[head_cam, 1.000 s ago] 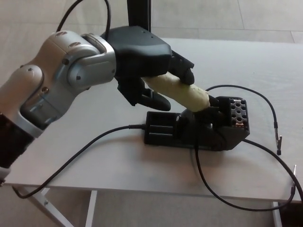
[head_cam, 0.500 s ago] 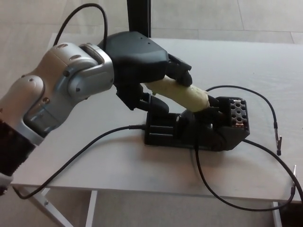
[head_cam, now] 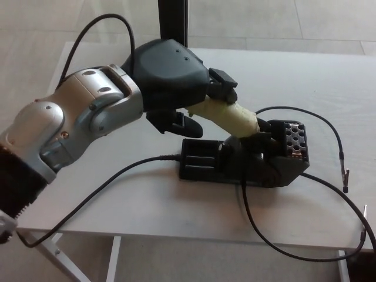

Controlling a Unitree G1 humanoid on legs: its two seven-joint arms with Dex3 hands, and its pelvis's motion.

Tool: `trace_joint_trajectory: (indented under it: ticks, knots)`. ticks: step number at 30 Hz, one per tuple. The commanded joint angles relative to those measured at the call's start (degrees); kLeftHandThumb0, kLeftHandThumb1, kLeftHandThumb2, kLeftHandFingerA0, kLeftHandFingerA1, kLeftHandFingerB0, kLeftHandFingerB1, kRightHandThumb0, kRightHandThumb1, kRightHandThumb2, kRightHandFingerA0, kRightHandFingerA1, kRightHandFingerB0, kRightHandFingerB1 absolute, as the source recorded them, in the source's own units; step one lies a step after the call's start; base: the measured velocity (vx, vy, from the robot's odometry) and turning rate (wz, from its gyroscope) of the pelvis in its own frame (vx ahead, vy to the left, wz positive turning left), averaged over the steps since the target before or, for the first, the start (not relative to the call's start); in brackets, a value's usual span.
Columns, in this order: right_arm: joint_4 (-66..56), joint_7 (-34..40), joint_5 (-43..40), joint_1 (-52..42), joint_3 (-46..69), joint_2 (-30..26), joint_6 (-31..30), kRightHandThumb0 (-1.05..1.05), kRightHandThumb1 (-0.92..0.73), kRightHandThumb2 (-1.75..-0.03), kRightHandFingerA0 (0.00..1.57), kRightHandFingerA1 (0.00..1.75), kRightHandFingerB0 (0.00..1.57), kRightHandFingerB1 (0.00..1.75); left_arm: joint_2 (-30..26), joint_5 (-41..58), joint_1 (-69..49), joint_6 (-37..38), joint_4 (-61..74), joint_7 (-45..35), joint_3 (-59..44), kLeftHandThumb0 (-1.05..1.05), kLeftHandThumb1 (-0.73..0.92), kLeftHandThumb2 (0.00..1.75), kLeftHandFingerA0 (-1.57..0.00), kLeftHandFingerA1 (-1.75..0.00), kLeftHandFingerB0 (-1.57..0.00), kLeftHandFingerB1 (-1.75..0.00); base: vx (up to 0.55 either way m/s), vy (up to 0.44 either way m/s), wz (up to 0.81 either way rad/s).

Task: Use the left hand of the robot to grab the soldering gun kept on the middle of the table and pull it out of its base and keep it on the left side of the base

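One left hand (head_cam: 176,82) | fingers (head_cam: 223,88) wrap soldering gun (head_cam: 229,116) | seated in base (head_cam: 244,160)

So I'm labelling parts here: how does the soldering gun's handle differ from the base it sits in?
The soldering gun handle is pale yellowish and rounded; the base is black and blocky. The handle slants up and to the left, while the base lies flat on the table. The left robot hand grips the handle; nothing holds the base. Both have a black cable running off them.
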State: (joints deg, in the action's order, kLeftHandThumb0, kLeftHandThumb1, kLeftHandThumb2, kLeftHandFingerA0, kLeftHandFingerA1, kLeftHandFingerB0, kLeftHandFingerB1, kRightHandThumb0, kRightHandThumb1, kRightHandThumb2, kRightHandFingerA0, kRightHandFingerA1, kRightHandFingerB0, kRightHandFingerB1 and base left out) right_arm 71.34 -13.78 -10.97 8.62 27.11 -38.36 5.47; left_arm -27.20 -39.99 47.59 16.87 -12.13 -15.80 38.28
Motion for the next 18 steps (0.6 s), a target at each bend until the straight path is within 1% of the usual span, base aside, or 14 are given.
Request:
trace_joint_trajectory:
  ticks: [1,2,3,4,5,6,7,8,9,11,12,13,15,18]
  knots:
    - [-0.45,2.1,0.67,0.41,-0.75,-1.26,0.82,-1.01,-0.43,-1.28,1.24,1.28,0.17,0.99,-0.18,-16.23,-1.51,4.7,-5.42,19.41,5.01,-0.24,0.58,0.64,-0.91,-1.52,-0.69,-0.69,0.0,0.0,0.0]
    - [-0.58,2.35,0.54,0.45,-0.65,-1.11,0.94,-0.94,-0.47,-1.31,1.0,1.27,0.27,1.0,0.26,-15.04,-1.47,5.52,-6.37,20.46,4.56,-0.19,0.56,0.7,-1.06,-1.68,-0.79,-0.77,0.0,0.0,0.0]
    - [-0.78,2.48,0.33,0.4,-0.47,-1.01,1.06,-0.94,-0.47,-1.31,1.0,1.27,0.27,1.0,0.44,-15.33,-1.36,6.14,-7.16,22.9,4.58,-0.19,0.56,0.7,-1.06,-1.68,-0.79,-0.77,0.0,0.0,0.0]
    - [-0.83,2.84,0.07,0.49,-0.21,-0.92,0.98,-0.91,-0.42,-1.26,1.03,1.47,0.01,1.59,0.39,-16.33,-1.06,6.15,-7.78,25.04,5.02,-0.23,0.54,0.73,-1.01,-1.68,-0.86,-0.83,0.0,0.0,0.0]
    - [-0.85,2.96,0.1,0.44,-0.22,-0.89,1.21,-0.93,-0.51,-1.33,1.02,1.24,0.24,0.98,0.4,-16.12,-1.17,5.85,-7.63,24.7,4.95,-0.23,0.55,0.78,-0.98,-1.69,-0.88,-0.99,0.0,0.0,0.0]
    - [-0.9,3.08,0.05,0.47,-0.17,-0.86,1.37,-0.88,-0.48,-1.32,1.11,1.27,0.24,0.98,0.31,-16.21,-1.27,5.42,-7.37,24.6,4.99,-0.21,0.52,0.8,-0.96,-1.67,-0.89,-1.12,0.0,0.0,0.0]
    - [-0.91,3.11,-0.02,0.45,-0.1,-0.88,1.4,-0.88,-0.48,-1.32,1.11,1.27,0.24,0.98,0.33,-16.32,-1.2,5.26,-7.42,24.84,5.15,-0.21,0.52,0.8,-0.96,-1.67,-0.89,-1.12,0.0,0.0,0.0]
    - [-0.94,2.82,-0.2,0.23,0.08,-0.86,1.79,-0.89,-0.5,-1.32,1.06,1.22,0.24,0.97,0.29,-16.5,-1.32,4.71,-7.2,24.46,5.34,-0.22,0.56,0.77,-0.96,-1.6,-0.9,-1.11,0.0,0.0,0.0]
    - [-0.98,3.01,-0.73,0.22,0.62,-0.69,1.91,-0.92,-0.46,-1.31,1.09,1.24,0.31,1.07,-0.35,-17.54,-1.64,4.35,-6.66,25.21,5.62,-0.25,0.54,0.74,-0.94,-1.56,-0.89,-0.98,0.0,0.0,0.0]
    - [-0.92,3.36,-0.71,0.35,0.63,-0.72,1.68,-0.9,-0.46,-1.32,1.1,1.22,0.3,1.06,-0.56,-18.2,-1.37,5.31,-7.75,28.31,6.03,-0.22,0.53,0.79,-0.95,-1.55,-0.91,-1.0,0.0,0.0,0.0]
    - [-1.02,3.23,-0.91,0.31,0.81,-0.74,1.71,-0.89,-0.47,-1.32,1.1,1.22,0.31,1.06,-0.62,-18.8,-1.17,5.31,-8.37,29.82,6.39,-0.23,0.52,0.79,-0.96,-1.49,-0.92,-0.97,0.0,0.0,0.0]
    - [-1.05,3.14,-1.11,0.32,0.99,-0.71,1.71,-0.88,-0.48,-1.32,1.08,1.21,0.31,1.05,-0.68,-18.79,-1.23,5.41,-8.66,30.55,6.42,-0.24,0.55,0.81,-0.94,-1.49,-0.92,-0.98,0.0,0.0,0.0]
    - [-0.99,3.33,-1.06,0.33,0.97,-0.68,1.76,-0.87,-0.49,-1.33,1.12,1.21,0.3,1.04,-0.85,-18.33,-1.66,5.83,-9.22,32.41,6.04,-0.27,0.61,0.77,-0.97,-1.4,-0.85,-0.84,0.0,0.0,0.0]
    - [-0.86,3.61,-1.11,0.26,1.12,-0.56,1.97,-0.88,-0.49,-1.34,1.13,1.21,0.31,1.06,-0.63,-18.75,-1.69,6.58,-10.43,36.65,6.11,-0.26,0.58,0.79,-0.99,-1.45,-0.89,-0.94,0.0,0.0,0.0]
